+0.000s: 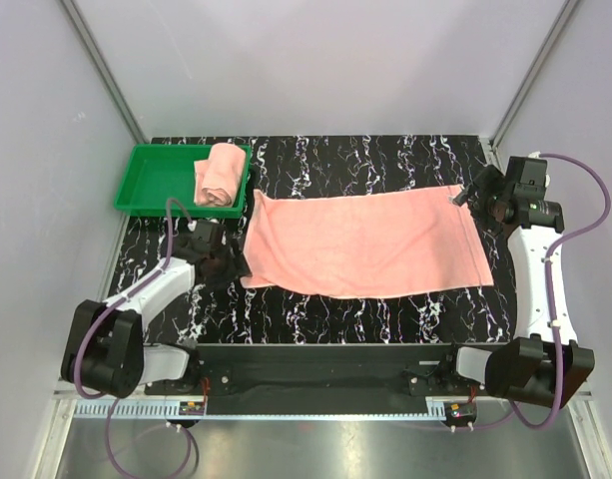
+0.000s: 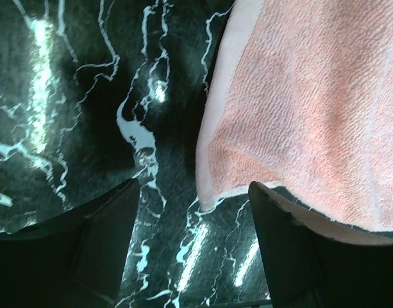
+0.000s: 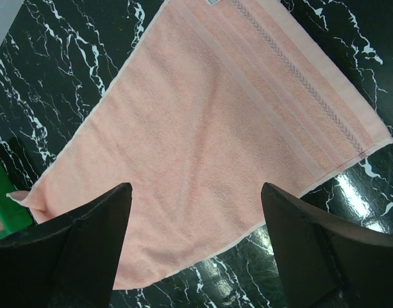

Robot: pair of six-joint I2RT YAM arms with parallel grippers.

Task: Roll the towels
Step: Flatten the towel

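One salmon-pink towel [image 1: 365, 244] lies spread flat across the black marble table; it also shows in the left wrist view [image 2: 311, 109] and the right wrist view [image 3: 234, 128], with its striped end toward the right. A second pink towel [image 1: 219, 175] sits rolled in the green tray [image 1: 156, 180]. My left gripper [image 1: 231, 267] is open and empty, low at the flat towel's near left corner [image 2: 209, 196]. My right gripper [image 1: 467, 197] is open and empty, raised above the towel's far right corner.
The green tray stands at the table's back left; its edge shows in the right wrist view [image 3: 4, 205]. Grey walls and metal posts enclose the table. The arm bases and a black rail [image 1: 325, 364] run along the near edge.
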